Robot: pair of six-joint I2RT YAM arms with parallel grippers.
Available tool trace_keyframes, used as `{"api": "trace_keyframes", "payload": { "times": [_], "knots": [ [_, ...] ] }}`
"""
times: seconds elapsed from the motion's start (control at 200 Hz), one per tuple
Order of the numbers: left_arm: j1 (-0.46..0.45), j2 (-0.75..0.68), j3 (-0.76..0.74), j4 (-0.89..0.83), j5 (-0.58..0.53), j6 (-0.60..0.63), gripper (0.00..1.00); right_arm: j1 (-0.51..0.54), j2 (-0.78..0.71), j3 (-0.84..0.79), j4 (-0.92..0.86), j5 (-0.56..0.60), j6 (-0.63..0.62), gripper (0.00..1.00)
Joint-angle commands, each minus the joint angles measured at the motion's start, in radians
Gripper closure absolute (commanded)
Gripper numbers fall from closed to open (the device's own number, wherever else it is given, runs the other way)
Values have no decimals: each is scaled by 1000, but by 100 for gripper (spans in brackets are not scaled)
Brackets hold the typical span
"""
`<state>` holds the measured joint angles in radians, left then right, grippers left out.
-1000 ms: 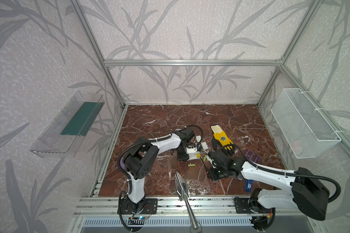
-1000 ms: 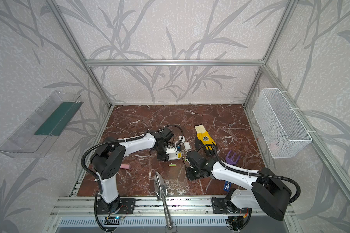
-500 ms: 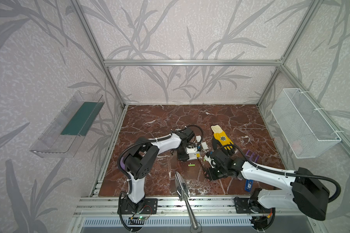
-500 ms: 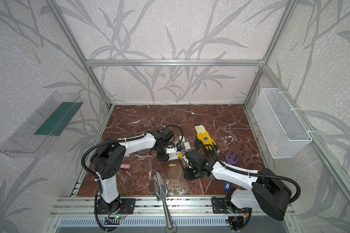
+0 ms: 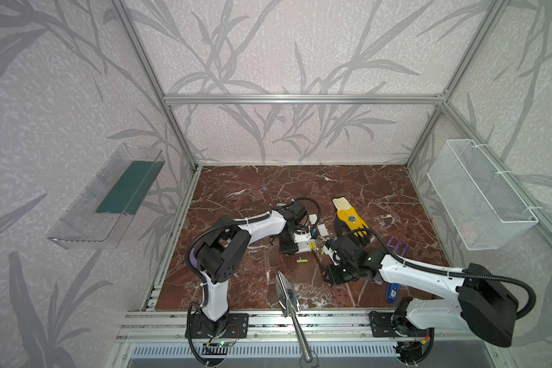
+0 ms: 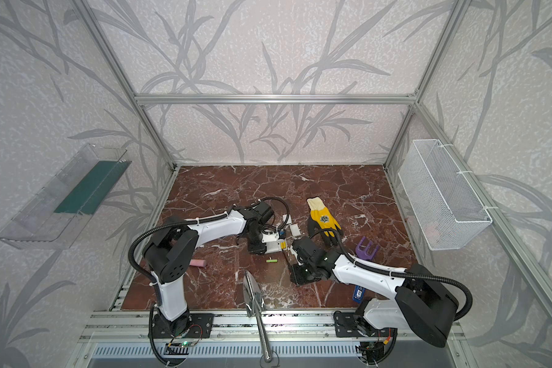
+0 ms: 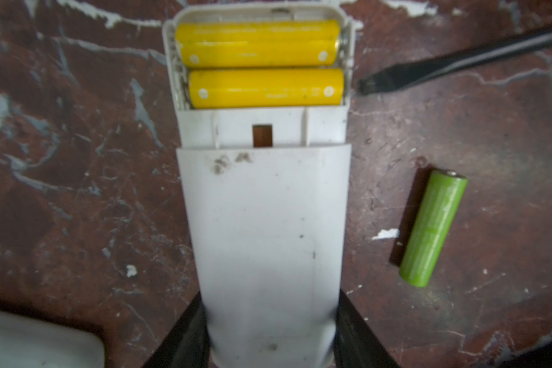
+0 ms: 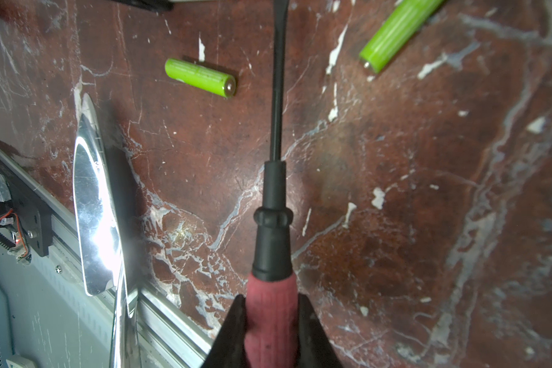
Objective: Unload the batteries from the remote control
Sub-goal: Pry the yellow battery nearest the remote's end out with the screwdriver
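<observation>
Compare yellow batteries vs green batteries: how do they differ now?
Place: the yellow batteries sit in the open compartment of the white remote; the green batteries lie loose on the marble table.
Arrangement: the yellow batteries lie side by side, parallel; the green batteries lie apart, at different angles.
Shared: slim cylinders of similar size.

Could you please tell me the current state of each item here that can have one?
remote control: battery bay uncovered, gripped by the left pincer.
yellow batteries: both seated in the bay.
green batteries: both out, lying loose on the table.
screwdriver: gripped at its pink handle by the right pincer.
</observation>
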<state>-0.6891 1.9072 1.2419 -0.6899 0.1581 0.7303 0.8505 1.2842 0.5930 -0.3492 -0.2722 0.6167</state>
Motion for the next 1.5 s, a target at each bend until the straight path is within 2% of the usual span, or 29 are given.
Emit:
{"api": "trace_keyframes", "payload": {
  "times": [0.0, 0.705, 1.155, 1.495],
  "knots": [
    [-16, 51, -16, -40, 11, 17, 64, -5, 8, -7, -6, -11, 2, 100],
    [-17, 52, -18, -47, 27, 19, 65, -19, 67, -1, 77, -5, -3, 100],
    [-26, 50, -18, -72, 56, 47, 66, -18, 114, -112, 355, 48, 12, 100],
    [-27, 55, -18, -76, 47, 32, 67, -18, 133, -127, 369, 75, -8, 100]
  ]
}}
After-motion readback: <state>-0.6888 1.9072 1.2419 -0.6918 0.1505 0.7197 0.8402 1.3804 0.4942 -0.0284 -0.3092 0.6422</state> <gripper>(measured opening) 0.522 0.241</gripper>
